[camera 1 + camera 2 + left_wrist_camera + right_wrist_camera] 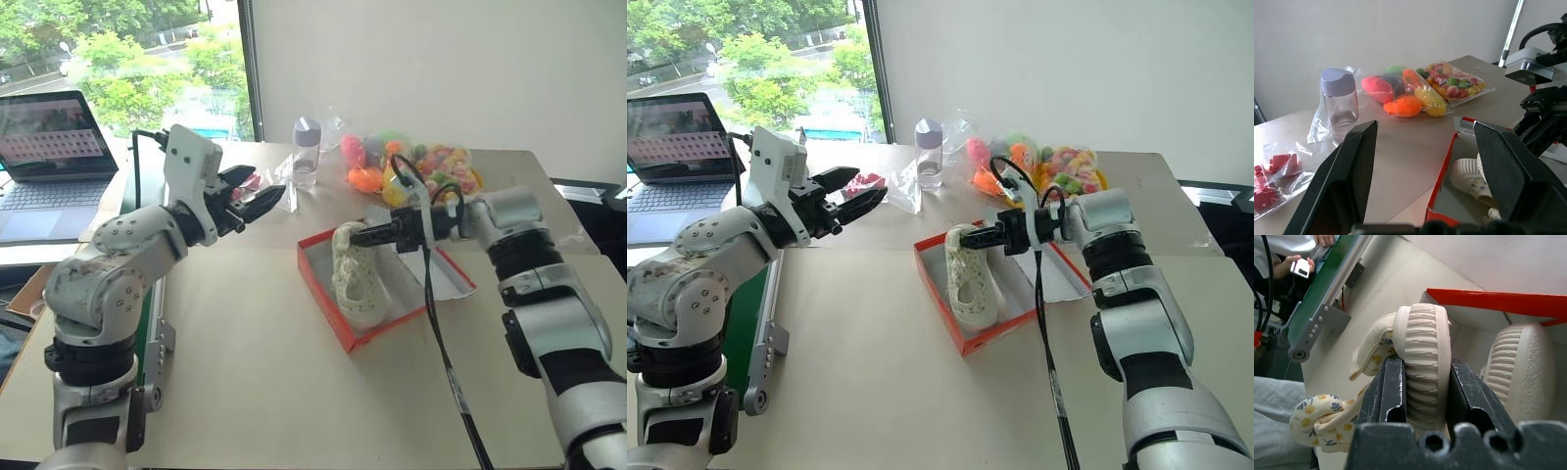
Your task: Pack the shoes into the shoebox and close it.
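Observation:
The red shoebox lies open in the middle of the table, its lid folded out flat to the right. One cream shoe lies inside it on its side. My right gripper is shut on the ribbed sole of the other shoe. That shoe hangs toe down over the box's far left corner, beside the first one. My left gripper is open and empty. It hovers level above the table, to the left of the box and well apart from it.
A clear bottle and bags of colourful toys stand behind the box, with a small red item in clear plastic nearer the left gripper. The green conveyor and a laptop are at the left. A black cable hangs from my right wrist.

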You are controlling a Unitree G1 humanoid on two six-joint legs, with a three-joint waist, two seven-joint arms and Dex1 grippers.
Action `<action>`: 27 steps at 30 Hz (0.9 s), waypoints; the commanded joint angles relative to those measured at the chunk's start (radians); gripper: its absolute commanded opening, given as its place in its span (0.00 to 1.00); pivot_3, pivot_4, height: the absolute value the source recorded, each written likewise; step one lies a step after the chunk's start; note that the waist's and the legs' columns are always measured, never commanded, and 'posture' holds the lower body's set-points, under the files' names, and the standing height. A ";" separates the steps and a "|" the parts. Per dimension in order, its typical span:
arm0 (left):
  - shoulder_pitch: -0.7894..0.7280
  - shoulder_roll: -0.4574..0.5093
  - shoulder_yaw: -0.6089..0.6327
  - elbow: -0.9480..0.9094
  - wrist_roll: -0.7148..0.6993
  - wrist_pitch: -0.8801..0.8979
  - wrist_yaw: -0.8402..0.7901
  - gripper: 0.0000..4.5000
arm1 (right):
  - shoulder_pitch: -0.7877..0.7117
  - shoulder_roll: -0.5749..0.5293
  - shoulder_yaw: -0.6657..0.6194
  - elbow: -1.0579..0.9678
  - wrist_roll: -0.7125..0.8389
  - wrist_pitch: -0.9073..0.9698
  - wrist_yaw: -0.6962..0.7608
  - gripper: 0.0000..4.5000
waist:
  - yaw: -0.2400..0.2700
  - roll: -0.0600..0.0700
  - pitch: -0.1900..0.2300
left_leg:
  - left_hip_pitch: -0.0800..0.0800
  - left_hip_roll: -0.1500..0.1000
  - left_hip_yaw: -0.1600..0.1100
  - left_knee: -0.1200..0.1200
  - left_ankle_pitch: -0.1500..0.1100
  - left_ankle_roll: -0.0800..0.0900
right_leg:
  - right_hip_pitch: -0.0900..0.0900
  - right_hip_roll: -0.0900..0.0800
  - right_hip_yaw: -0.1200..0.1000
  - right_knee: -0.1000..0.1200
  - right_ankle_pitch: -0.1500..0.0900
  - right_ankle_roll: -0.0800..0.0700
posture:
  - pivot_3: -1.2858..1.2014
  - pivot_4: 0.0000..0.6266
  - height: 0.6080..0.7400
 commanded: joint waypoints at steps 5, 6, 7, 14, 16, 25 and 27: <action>0.009 0.004 0.002 -0.062 -0.010 0.002 0.016 0.74 | 0.005 0.039 0.038 0.035 -0.121 -0.092 -0.018 0.15 | 0.001 0.000 0.000 | 0.000 0.000 0.000 0.000 0.000 0.000 | 0.000 0.000 0.000 0.000 0.002 -0.003 | 0.52 0.24 1.00; 0.010 0.004 0.001 -0.062 -0.009 0.001 0.017 0.74 | 0.009 0.049 0.047 0.059 -0.158 -0.131 -0.052 0.15 | 0.001 0.000 0.000 | 0.000 0.000 0.000 0.000 0.000 0.000 | 0.000 0.000 0.000 0.000 0.002 -0.003 | 0.52 0.24 1.00; 0.011 0.004 -0.001 -0.063 -0.009 0.001 0.019 0.74 | 0.015 0.059 0.062 0.103 -0.209 -0.196 -0.115 0.15 | 0.001 0.000 0.000 | 0.000 0.000 0.000 0.000 0.000 0.000 | 0.000 0.000 0.000 0.000 0.002 -0.003 | 0.52 0.24 1.00; 0.016 0.011 -0.005 -0.064 -0.005 -0.002 0.020 0.74 | 0.040 0.084 0.081 0.253 -0.355 -0.410 -0.271 0.15 | 0.008 -0.002 -0.002 | 0.017 -0.001 0.000 0.000 -0.004 -0.007 | 0.017 -0.002 -0.001 -0.003 -0.002 -0.001 | 0.52 0.24 1.00; 0.015 0.016 -0.009 -0.062 -0.001 -0.005 0.018 0.74 | 0.044 0.083 0.094 0.241 -0.388 -0.444 -0.280 0.15 | 0.008 -0.002 -0.002 | 0.021 -0.001 0.000 0.000 -0.005 -0.009 | 0.021 -0.002 0.000 -0.003 -0.004 -0.004 | 0.52 0.24 1.00; 0.012 0.018 -0.030 -0.049 0.015 -0.020 0.011 0.74 | 0.105 0.122 0.170 0.070 -0.489 -0.473 -0.253 0.15 | 0.008 -0.001 -0.005 | 0.024 -0.001 0.002 0.000 -0.005 -0.010 | 0.022 -0.002 0.002 -0.001 -0.003 -0.004 | 0.52 0.24 1.00; 0.012 0.018 -0.037 -0.044 0.023 -0.024 0.008 0.74 | 0.120 0.151 0.163 0.080 -0.490 -0.472 -0.269 0.15 | 0.006 -0.002 -0.006 | 0.024 0.000 0.002 0.000 -0.005 -0.010 | 0.022 -0.002 0.002 -0.001 -0.003 -0.004 | 0.52 0.24 1.00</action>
